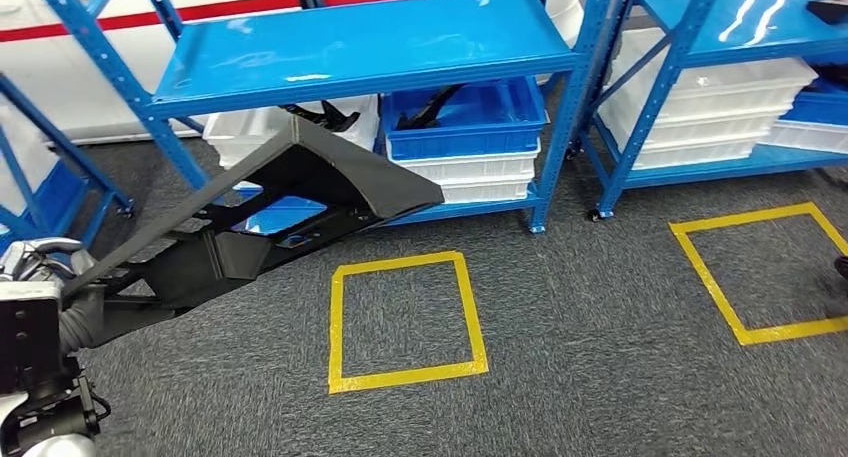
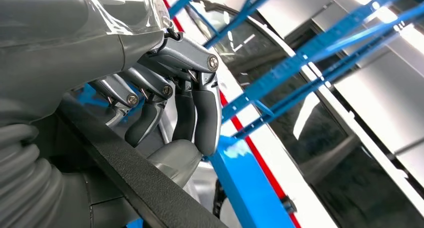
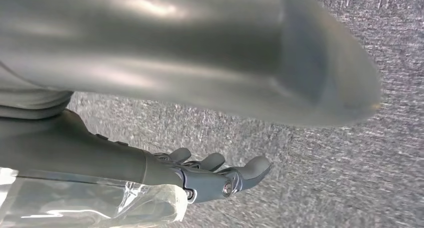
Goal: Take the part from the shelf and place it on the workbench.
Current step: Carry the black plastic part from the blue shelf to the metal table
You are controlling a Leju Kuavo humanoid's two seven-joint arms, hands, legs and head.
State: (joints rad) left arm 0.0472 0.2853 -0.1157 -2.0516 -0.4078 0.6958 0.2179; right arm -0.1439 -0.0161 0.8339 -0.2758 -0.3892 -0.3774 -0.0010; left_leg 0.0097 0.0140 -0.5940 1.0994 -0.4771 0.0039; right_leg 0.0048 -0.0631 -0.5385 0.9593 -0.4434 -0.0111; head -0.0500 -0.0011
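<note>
Now the left hand (image 2: 165,113) is grasping the black part (image 1: 270,212), fingers curling over its edge, carrying it tilted above the carpet before the blue shelf (image 1: 360,52); the right hand (image 3: 215,175) is hanging empty, fingers loosely apart

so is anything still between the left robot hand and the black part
Nothing visible. The left robot hand already holds the large black angular plastic part, fingers curled over its textured edge, carrying it above the grey carpet in front of the blue metal shelf. The workbench is not visible, so that path can't be judged.
</note>
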